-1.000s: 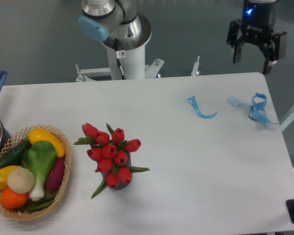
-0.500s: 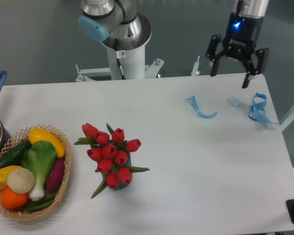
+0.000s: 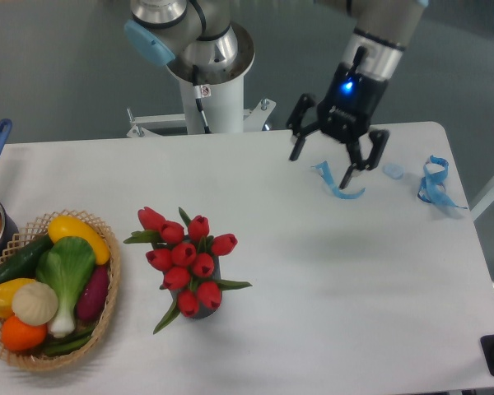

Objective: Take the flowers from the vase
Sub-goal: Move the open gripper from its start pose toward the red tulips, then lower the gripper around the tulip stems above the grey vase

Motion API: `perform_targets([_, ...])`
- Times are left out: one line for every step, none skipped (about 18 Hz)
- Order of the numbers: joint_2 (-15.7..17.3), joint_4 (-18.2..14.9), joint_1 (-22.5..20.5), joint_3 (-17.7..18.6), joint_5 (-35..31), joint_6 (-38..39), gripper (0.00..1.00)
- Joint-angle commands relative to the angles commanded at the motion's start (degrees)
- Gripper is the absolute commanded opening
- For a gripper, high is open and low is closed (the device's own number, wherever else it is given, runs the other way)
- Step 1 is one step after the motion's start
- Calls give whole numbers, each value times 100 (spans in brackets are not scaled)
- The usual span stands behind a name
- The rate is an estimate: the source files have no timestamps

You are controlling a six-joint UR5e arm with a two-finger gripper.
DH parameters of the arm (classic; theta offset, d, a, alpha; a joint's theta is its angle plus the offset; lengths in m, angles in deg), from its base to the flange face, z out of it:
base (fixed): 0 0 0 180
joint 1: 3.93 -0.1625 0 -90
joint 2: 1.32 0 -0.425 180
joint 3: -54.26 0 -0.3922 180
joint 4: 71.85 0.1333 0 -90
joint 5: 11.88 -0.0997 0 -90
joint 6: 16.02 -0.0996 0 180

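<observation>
The gripper (image 3: 321, 166) is being swung in from the upper right corner of the frame toward the centre, and within a second it is carried from beyond the far table edge to a spot above the white table (image 3: 354, 280), in the upper middle of the frame. It is tilted now, fingers spread wide and nothing held between them. Just beside its fingertips a curled blue ribbon (image 3: 337, 183) is seen lying on the table; a second blue ribbon (image 3: 435, 183) is left behind at the right edge.

The flowers (image 3: 185, 257) are found untouched in the lower left of centre, the red buds bunched upright in the vase (image 3: 204, 306), of which only a dark sliver is shown beneath the leaves. The wicker basket (image 3: 49, 292) of vegetables is parked at the far left.

The shift is read as the approach being under way: the gap to the bouquet is being closed, but the gripper is kept well apart from it, so further travel down and left is judged necessary before any grasp can be made.
</observation>
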Motion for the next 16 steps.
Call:
perform_targets([-9,149,52,123,332,88,100])
perform_targets([-35,307,79,246,649,150,100])
perform_targets([-131,456,140,308,765,176,100])
perform_targets([-228,510,332,317,766,185,100])
perform_targets([-289,528,430,308,766,185,100])
perform_targets([-307,598,448,317,766,185,100])
perform_targets([-351,685,492,300,766,185,100])
perform_targets([-412,808,579,291,766,194,100])
perform_targets([-439,888,632,299,766,220,100])
perform_targets([-492,949,676,300,766,264,100])
perform_targets([-597,1072,746,300,766,325,100])
perform_targets([-650,1186,782,300,766,369,100])
perform_targets([-703,1283,843,300,766,413,100])
perform_targets([-755,1388,922,282,766,431,100])
perform_targets([-843,1485,984,247,757,449,100])
perform_targets([-983,1608,1037,221,749,458,100])
